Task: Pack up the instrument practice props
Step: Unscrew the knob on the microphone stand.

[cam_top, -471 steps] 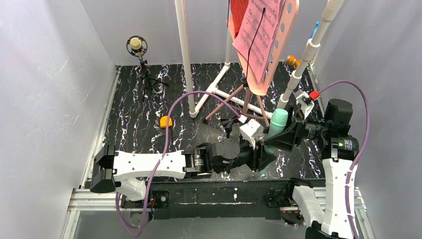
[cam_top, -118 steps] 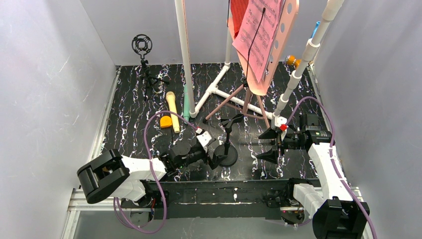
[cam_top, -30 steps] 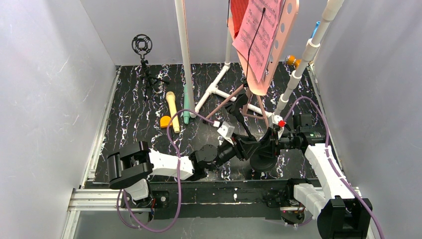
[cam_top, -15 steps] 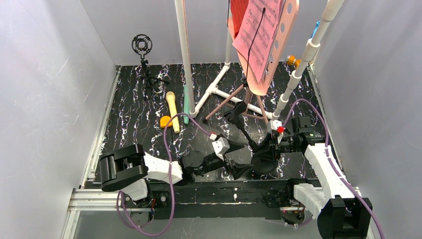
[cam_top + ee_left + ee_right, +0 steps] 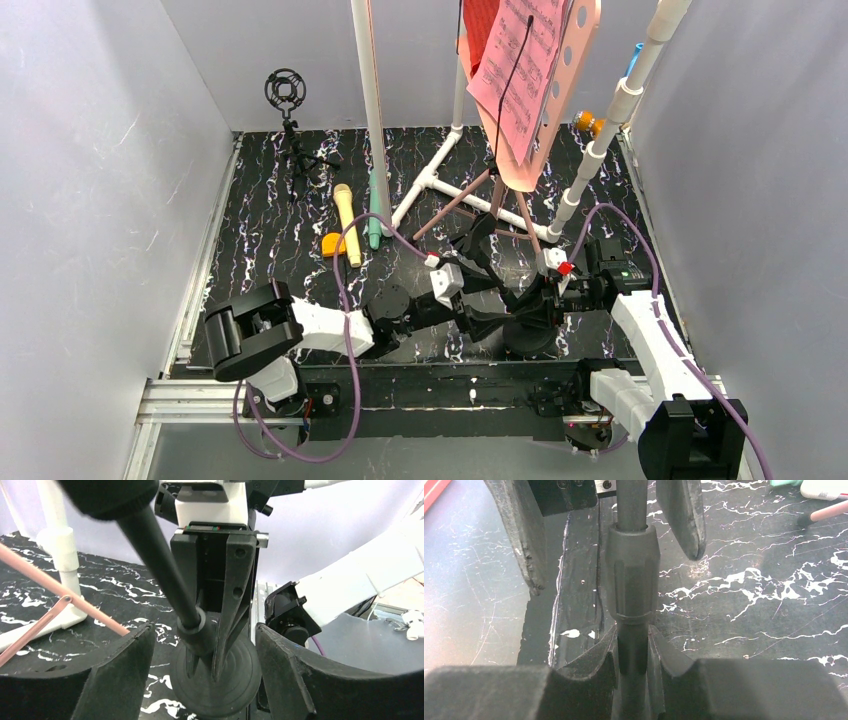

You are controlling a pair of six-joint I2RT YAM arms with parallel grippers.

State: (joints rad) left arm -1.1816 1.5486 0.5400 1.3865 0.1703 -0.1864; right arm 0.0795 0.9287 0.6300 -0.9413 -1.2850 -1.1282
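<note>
A black microphone stand (image 5: pixel 525 335) leans left on its round base (image 5: pixel 220 685). My right gripper (image 5: pixel 532 300) (image 5: pixel 632 652) is shut on the stand's pole (image 5: pixel 631 510) just below the collar (image 5: pixel 630 575). My left gripper (image 5: pixel 493 305) (image 5: pixel 204 630) is open, its fingers (image 5: pixel 120 680) on either side of the pole without touching it. The yellow microphone (image 5: pixel 345 225) and the mint-green microphone (image 5: pixel 373 215) lie on the mat at the back left. The pink music stand (image 5: pixel 575 60) holds pink sheet music (image 5: pixel 515 75) and a red folder (image 5: pixel 480 25).
The white pipe frame (image 5: pixel 375 110) stands mid-table with a slanted pipe (image 5: pixel 610 130) at the right. A black tripod holder (image 5: pixel 288 110) stands at the back left, an orange piece (image 5: pixel 333 243) lies near the microphones. The pink tripod legs (image 5: pixel 455 205) spread just behind the grippers.
My left gripper let go of the stand's pole, drew back with jaws wide, then came forward again around it. The stand's top has dropped lower. The right gripper has kept its grip.
</note>
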